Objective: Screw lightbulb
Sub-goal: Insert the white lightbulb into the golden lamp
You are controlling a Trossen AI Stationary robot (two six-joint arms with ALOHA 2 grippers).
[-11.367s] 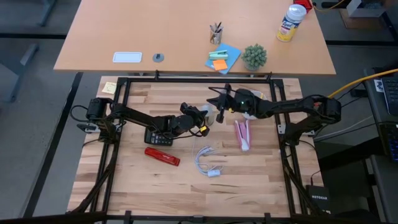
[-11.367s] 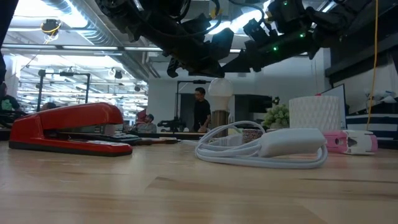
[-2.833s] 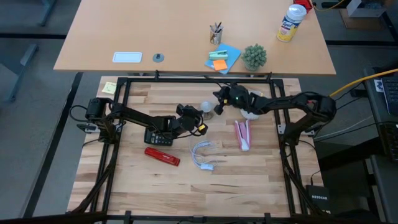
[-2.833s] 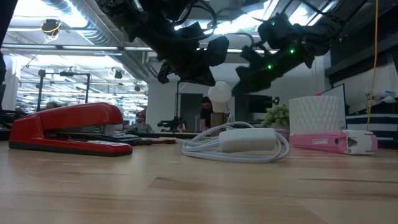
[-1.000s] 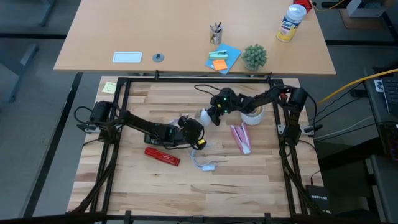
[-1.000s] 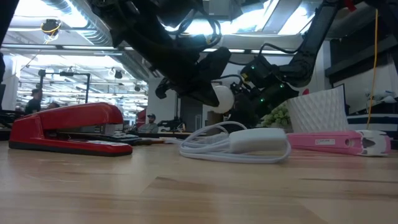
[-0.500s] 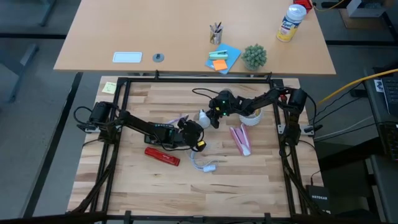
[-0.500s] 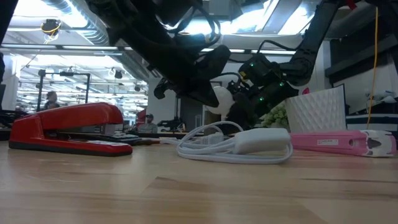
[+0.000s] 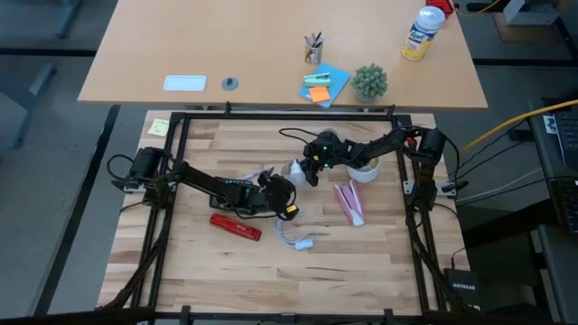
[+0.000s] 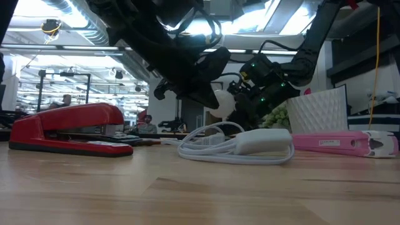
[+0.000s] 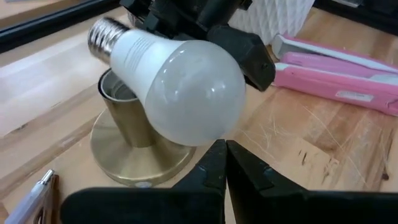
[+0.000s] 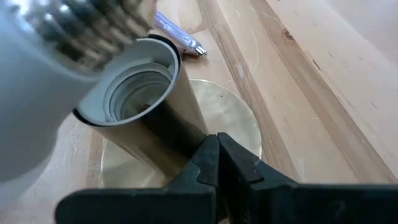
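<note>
The white lightbulb (image 11: 180,87) lies tilted above the brass socket base (image 11: 134,140), clear of the table. Its metal screw end (image 11: 102,34) is over the socket's open tube (image 12: 140,87), and its globe reaches toward my left gripper. In the low view the lightbulb (image 10: 223,99) hangs between both grippers. My left gripper (image 11: 225,149) is shut, its tips just under the globe. My right gripper (image 12: 216,146) is shut, its tips low by the socket's tube, below the lightbulb. In the high view (image 9: 294,168) both grippers meet at the lightbulb. My left gripper's shut fingertips stand right at the underside of the globe (image 11: 202,135), coming slanting down from the table's left; I cannot tell whether they touch it. My right gripper's dark body lies against the far side of the globe (image 11: 249,56). The lightbulb hides the place of contact, and which part touches cannot be told.
A pink stapler (image 9: 348,203) and a white ribbed cup (image 9: 366,167) lie right of the socket. A coiled white cable (image 9: 296,239) and a red stapler (image 9: 237,226) lie nearer the front. A pen (image 12: 177,34) lies beside the socket base.
</note>
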